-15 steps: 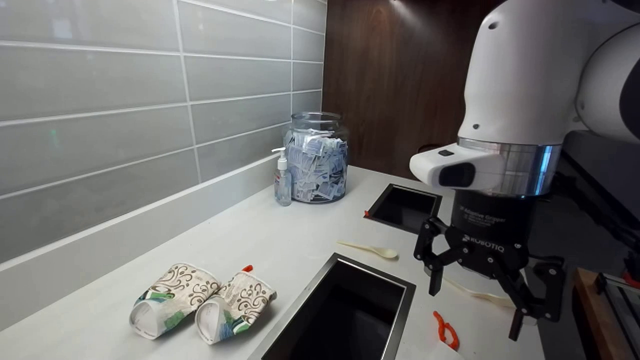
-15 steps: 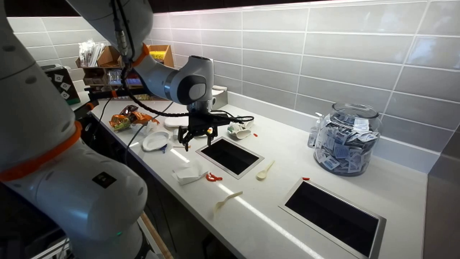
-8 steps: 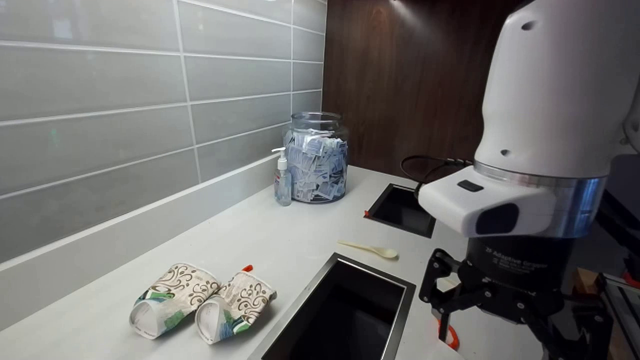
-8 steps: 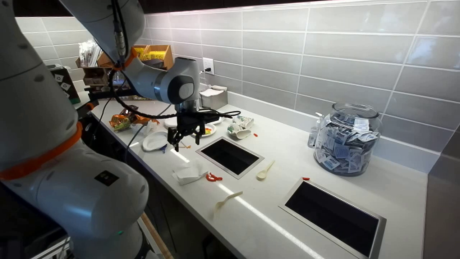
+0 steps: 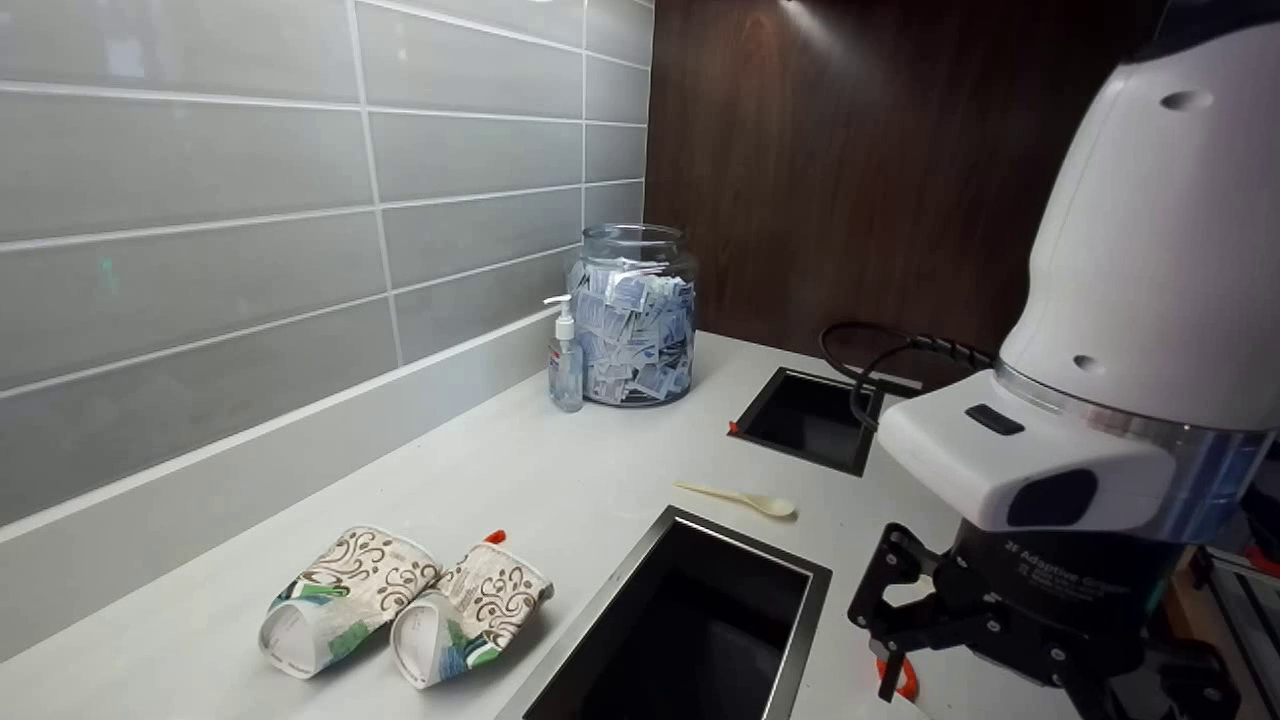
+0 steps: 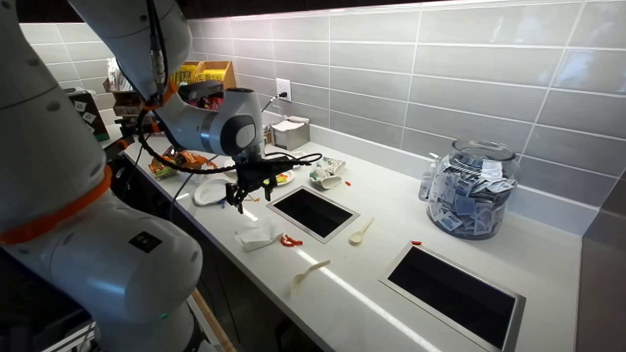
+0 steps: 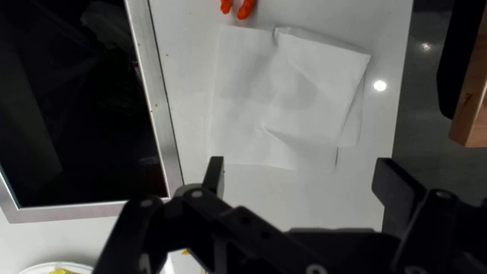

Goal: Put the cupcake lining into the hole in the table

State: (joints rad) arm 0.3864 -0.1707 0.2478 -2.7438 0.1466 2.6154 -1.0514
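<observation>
Left of the hole (image 6: pixel 313 213) by the paper cups (image 6: pixel 325 181), in an exterior view, the gripper (image 7: pixel 300 169) hangs above the counter (image 6: pixel 342 256); in the wrist view its fingers stand wide apart with nothing between them. Also left of that hole lies the white cupcake lining. Next, on the counter near the hole's rim and outside it, comes a curled red-orange scrap. Right of the hole is a pale spoon (image 6: pixel 357 237), and farther right a second hole (image 6: pixel 452 296); I cannot tell which one the task means. Neither pick nor drop seems done: grasping the lining, lifting it clear, carrying it over a hole and letting go all remain.
</observation>
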